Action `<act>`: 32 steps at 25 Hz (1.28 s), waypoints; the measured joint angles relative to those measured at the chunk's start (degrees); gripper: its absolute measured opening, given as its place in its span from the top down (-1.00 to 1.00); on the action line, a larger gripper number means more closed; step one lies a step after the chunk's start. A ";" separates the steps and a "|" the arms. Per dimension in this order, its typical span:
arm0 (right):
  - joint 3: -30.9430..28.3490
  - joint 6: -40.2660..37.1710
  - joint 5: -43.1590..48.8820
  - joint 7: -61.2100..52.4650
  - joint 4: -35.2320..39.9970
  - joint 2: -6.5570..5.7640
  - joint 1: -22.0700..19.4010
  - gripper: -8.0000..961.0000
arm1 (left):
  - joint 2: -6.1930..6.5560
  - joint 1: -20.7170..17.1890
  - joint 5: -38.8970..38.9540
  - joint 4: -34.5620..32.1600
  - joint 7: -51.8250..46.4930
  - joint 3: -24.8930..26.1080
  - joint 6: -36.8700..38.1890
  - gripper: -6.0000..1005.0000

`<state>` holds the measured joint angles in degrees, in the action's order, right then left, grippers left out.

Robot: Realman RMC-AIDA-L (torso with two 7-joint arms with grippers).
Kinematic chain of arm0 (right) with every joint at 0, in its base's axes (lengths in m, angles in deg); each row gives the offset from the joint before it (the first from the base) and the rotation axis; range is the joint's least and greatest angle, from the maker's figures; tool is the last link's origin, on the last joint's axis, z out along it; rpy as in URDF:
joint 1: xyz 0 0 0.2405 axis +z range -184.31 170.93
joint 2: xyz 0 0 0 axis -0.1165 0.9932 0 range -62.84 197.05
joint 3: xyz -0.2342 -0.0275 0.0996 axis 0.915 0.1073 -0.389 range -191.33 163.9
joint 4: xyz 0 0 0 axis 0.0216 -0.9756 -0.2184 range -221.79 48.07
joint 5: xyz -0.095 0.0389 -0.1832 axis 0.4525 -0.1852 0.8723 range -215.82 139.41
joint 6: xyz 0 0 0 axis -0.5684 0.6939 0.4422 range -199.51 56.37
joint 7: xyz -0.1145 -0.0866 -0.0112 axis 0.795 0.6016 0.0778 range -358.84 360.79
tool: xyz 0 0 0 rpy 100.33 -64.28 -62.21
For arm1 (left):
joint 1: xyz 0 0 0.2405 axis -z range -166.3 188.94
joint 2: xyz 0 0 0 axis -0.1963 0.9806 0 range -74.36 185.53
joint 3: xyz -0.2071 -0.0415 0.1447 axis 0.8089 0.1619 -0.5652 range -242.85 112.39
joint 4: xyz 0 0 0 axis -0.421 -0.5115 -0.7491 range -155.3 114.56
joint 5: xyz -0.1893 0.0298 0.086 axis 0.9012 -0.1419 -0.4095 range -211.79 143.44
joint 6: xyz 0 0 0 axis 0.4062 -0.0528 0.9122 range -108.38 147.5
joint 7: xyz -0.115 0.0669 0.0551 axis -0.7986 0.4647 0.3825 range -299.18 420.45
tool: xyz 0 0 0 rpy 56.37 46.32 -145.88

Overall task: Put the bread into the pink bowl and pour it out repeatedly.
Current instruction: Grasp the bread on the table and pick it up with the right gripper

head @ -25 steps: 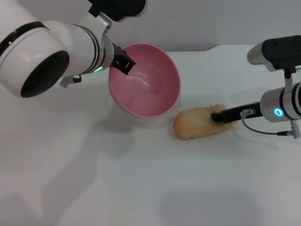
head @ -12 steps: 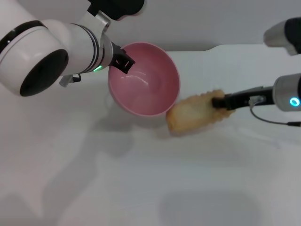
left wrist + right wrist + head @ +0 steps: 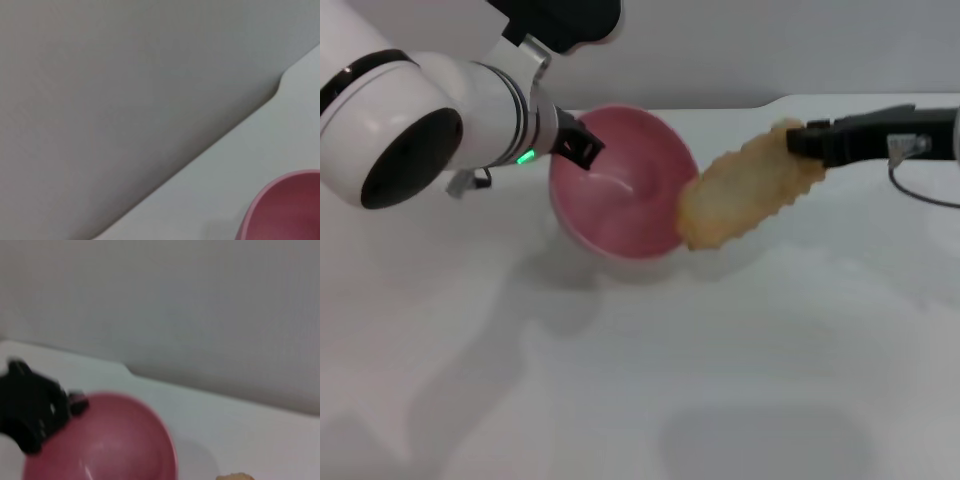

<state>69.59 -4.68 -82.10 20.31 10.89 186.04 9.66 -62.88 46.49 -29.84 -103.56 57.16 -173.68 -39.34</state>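
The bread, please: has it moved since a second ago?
Yes. The bread, held by the right gripper, has risen off the table and swung up to the pink bowl's rim, which the left gripper holds.

No readable text, label, brand, number or sign in any view; pink bowl plain, bread unmarked, arm housings bare of lettering
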 joint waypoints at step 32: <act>2.63 -4.03 -5.87 3.13 -13.65 -0.02 -1.25 0.94 | 0.17 0.10 1.54 -1.17 0.52 -0.83 -2.46 0.88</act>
<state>72.22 -8.71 -87.97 23.44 -2.76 186.02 8.41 -62.71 46.59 -28.30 -104.73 57.69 -174.50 -41.81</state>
